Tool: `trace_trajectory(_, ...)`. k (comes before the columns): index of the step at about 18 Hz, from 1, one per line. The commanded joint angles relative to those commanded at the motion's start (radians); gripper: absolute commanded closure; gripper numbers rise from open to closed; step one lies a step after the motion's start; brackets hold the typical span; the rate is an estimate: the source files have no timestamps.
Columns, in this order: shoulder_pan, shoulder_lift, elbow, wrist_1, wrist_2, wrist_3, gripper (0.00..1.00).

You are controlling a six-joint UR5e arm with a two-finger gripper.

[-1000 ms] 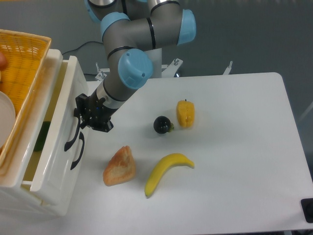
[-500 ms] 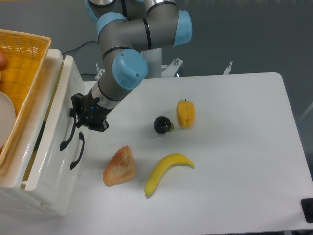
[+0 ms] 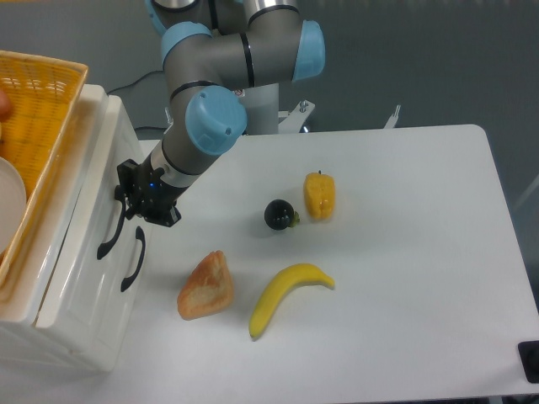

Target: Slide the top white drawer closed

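Now the hand (image 3: 128, 200) presses the top white drawer (image 3: 84, 210) nearly flush

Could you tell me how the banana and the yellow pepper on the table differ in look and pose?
The banana is long and curved, lying flat; the yellow pepper is short and blocky. The banana lies nearer the table's front edge, beside the bread; the pepper sits farther back, next to the black ball. Both are yellow and rest free on the white table.
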Motion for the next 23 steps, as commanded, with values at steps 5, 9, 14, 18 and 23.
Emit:
trace_trajectory(5,-0.008,-0.002,0.0,0.0,0.0,0.0,1.0)
trace_trajectory(9,-0.008,0.0,0.0,0.0,0.0,0.0,1.0)
trace_trajectory(14,0.006,-0.003,0.002,0.003,0.002,0.012,0.9)
trace_trajectory(18,0.075,-0.002,0.005,0.003,0.009,0.015,0.69)
trace_trajectory(23,0.179,0.0,0.011,0.003,0.052,0.017,0.45)
